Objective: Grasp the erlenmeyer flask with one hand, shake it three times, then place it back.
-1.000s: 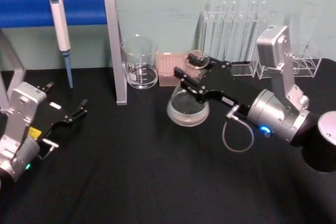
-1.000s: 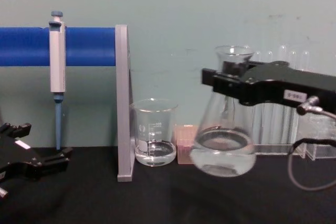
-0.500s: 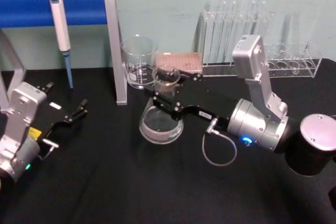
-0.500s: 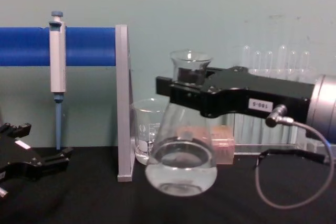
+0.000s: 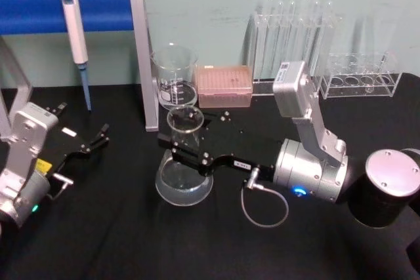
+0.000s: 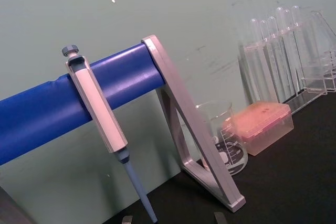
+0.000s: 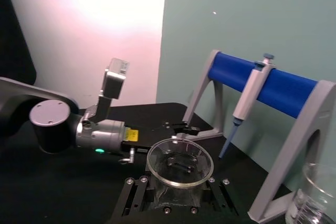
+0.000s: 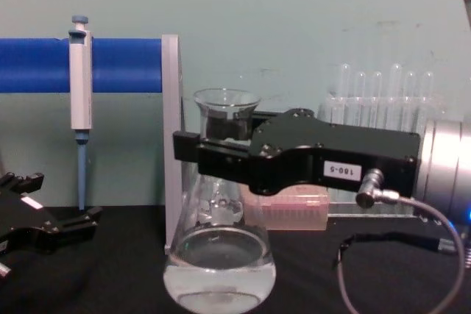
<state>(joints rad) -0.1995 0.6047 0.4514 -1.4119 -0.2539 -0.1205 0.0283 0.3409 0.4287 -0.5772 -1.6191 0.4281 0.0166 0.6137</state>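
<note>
While clamped at the neck, stands upright at lower centre of the chest view: erlenmeyer flask (image 8: 219,255), long axis vertical, flared mouth pointing straight up, wide base down, clear liquid pooled in the base. Cannot tell whether the base touches the black table (image 5: 131,240).

Closed around the neck just below the rim: right gripper (image 8: 215,154), black, reaching in from the right edge, fingers narrowed onto the glass. Bears a small white label (image 8: 342,170) reading "180-5", with a metal cable plug (image 8: 370,185) just beside it.

At middle left of the head view: left gripper (image 5: 104,134), low over the table, well apart from the flask, fingers wide open, holding nothing. Yellow label (image 5: 42,165) on its arm, print too small to read.

Behind the flask: pink tip box (image 5: 224,85) and glass beaker (image 5: 174,77) with white graduations, figures unreadable.

Farther back, upper left: blue bar (image 5: 39,10) on a grey stand (image 5: 144,57), pipette (image 5: 75,31) hanging from it.

Upper right, against the wall: test tubes (image 5: 289,31), upright in a clear rack (image 5: 364,80).
</note>
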